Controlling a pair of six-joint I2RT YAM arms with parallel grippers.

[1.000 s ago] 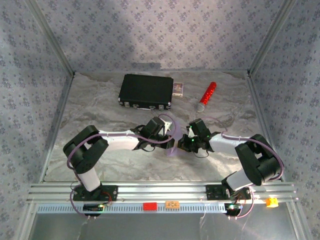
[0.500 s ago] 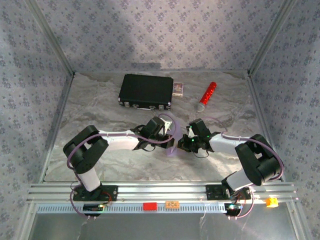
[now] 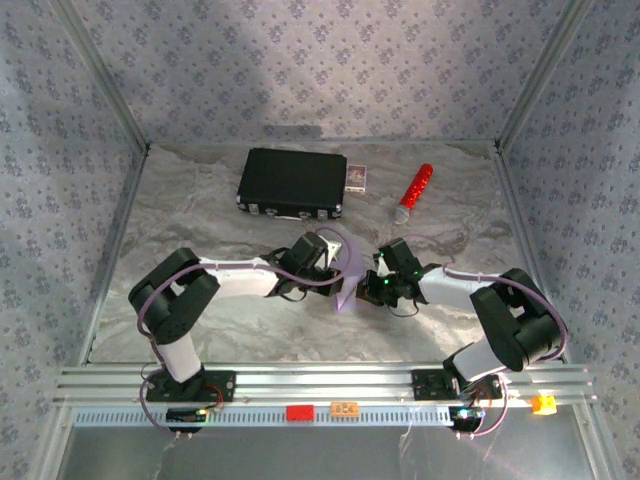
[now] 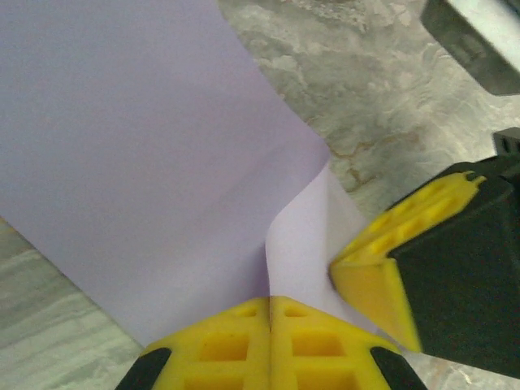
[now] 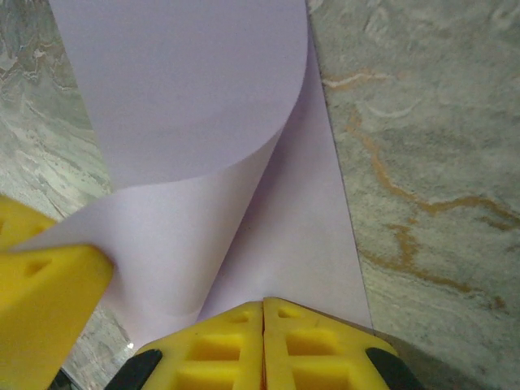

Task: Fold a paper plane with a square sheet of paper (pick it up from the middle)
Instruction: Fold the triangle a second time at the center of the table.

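The square sheet of paper (image 3: pixel 348 278), pale lilac and plain, is held between the two arms at the middle of the table and bends over itself in a soft curl. My left gripper (image 3: pixel 336 268) is shut on one edge; in the left wrist view its yellow tips (image 4: pixel 270 299) meet on the sheet (image 4: pixel 146 146). My right gripper (image 3: pixel 368 285) is shut and rests on the opposite edge, tips (image 5: pixel 263 302) pressing the sheet (image 5: pixel 187 106) down. Each wrist view catches the other gripper's yellow finger (image 4: pixel 382 264) (image 5: pixel 41 284) close by.
A black case (image 3: pixel 292 184) lies at the back, with a small card box (image 3: pixel 357 177) beside it and a red-and-silver cylinder (image 3: pixel 412 192) to the right. The marbled table (image 3: pixel 200 220) is walled by patterned panels. A metal rail (image 3: pixel 320 382) runs along the near edge.
The left gripper's jaws have closed on the sheet's edge. The sheet now bends over a little further between the grippers. The right arm has hardly moved.
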